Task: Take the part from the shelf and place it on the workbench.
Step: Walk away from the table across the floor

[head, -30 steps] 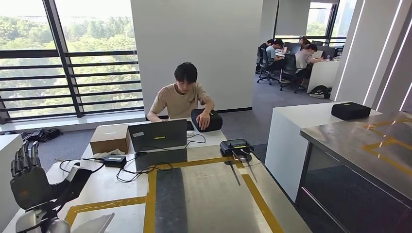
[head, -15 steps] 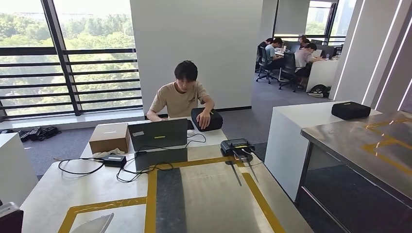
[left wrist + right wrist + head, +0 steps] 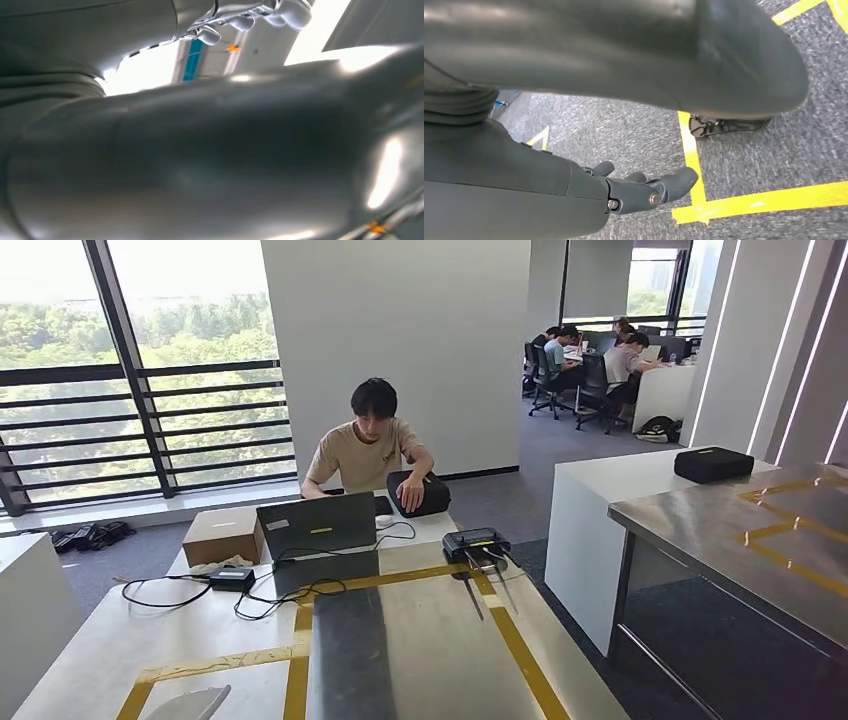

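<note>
Hanging over grey carpet, right hand point(image 3: 644, 192) empty, fingers loosely extended.

The right hand point(image 3: 644, 192) hangs over the floor point(image 3: 634, 135), with a corner of floor tape point(image 3: 691, 200) just beyond its fingertips. On the counter point(image 3: 430, 640) ahead, a laptop point(image 3: 317, 525) stands at the far end, a cardboard box point(image 3: 224, 534) to its left and a small device point(image 3: 477, 543) to its right. A person point(image 3: 368, 445) sits behind the laptop, one hand on a bag point(image 3: 420, 493). To the right stands a steel bench point(image 3: 745, 540); behind it a case point(image 3: 713, 463) lies on a cabinet point(image 3: 600, 530).
</note>
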